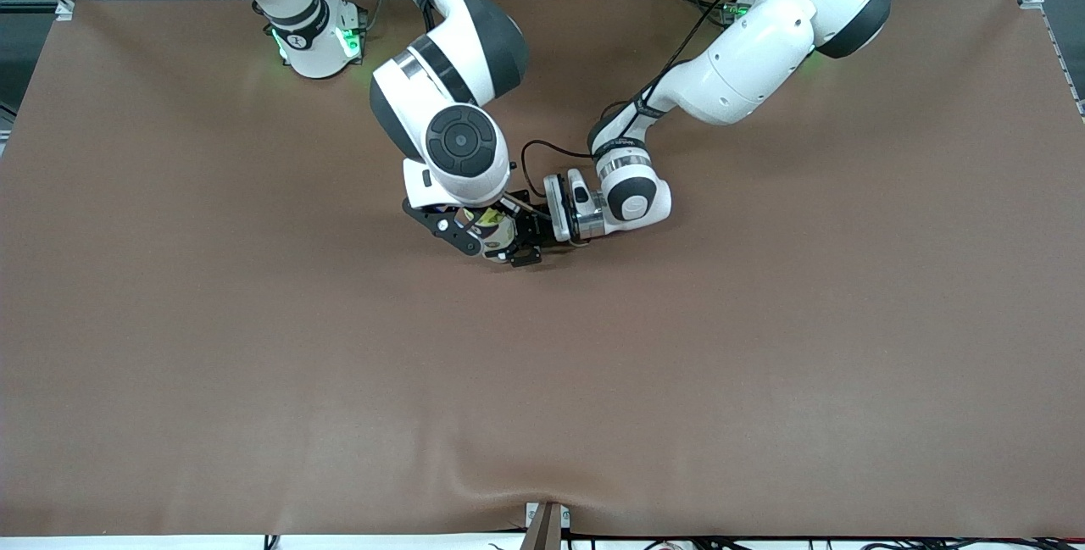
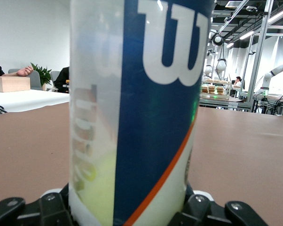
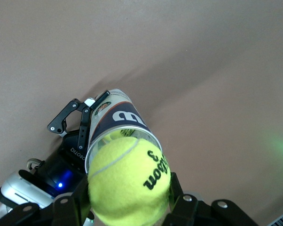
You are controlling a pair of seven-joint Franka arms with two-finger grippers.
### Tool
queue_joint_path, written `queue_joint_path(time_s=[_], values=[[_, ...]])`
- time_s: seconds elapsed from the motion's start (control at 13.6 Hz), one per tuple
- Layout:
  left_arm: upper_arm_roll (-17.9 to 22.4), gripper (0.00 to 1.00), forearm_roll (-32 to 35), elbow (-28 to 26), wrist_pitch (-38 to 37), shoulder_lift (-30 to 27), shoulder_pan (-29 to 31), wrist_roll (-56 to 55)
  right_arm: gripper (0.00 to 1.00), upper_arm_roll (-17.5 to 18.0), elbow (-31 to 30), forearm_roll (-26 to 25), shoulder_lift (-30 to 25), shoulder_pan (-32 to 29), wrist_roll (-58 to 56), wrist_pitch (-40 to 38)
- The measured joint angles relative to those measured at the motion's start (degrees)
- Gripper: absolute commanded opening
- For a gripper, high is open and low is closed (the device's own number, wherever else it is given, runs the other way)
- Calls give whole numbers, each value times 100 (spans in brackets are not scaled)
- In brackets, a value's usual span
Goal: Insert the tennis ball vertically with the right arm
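A: Start big. What carries it all?

B: A brown cloth-covered bench [image 1: 254,363], bare apart from the two white arms meeting near its middle.

A: And the container?

B: A clear plastic tube can with a blue, white and orange label [image 3: 120,123] stands upright on the bench. The left tool [image 1: 524,238] comes in from the side and has its dark fingers [image 2: 205,209] clamped on the can low down, so it is grasping the can and steadying it. At least one ball seems to sit inside already, judging by the yellow glow through the wall in the left wrist view.

A: The thing to insert?

B: A fuzzy yellow-green tennis ball with black print [image 3: 128,183] is pinched in the right tool [image 3: 128,200], which is clenched on it directly above the can's open mouth. From the right wrist view the ball hangs just over the rim and hides most of the opening.

A: How should the drop go?

B: I'd say centre first. The ball looks nearly as wide as the mouth, so any offset would catch the rim and could tip or twist the can in the left tool's hold. Lower straight down, keep the wrist vertical, and let go only once the ball's widest part has entered. The left tool should hold firm throughout.
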Motion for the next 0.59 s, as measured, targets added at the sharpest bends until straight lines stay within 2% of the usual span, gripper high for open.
queue_joint_path(time_s=[0.22,0.44,0.51,0.59], values=[[0,80,0,0,0,0,0,0,12,-21,0,0,-1,0,6,13],[0,80,0,0,0,0,0,0,12,-23,0,0,-1,0,7,37],[0,80,0,0,0,0,0,0,20,-22,0,0,-1,1,7,37],[0,80,0,0,0,0,0,0,74,-21,0,2,-1,2,7,37]])
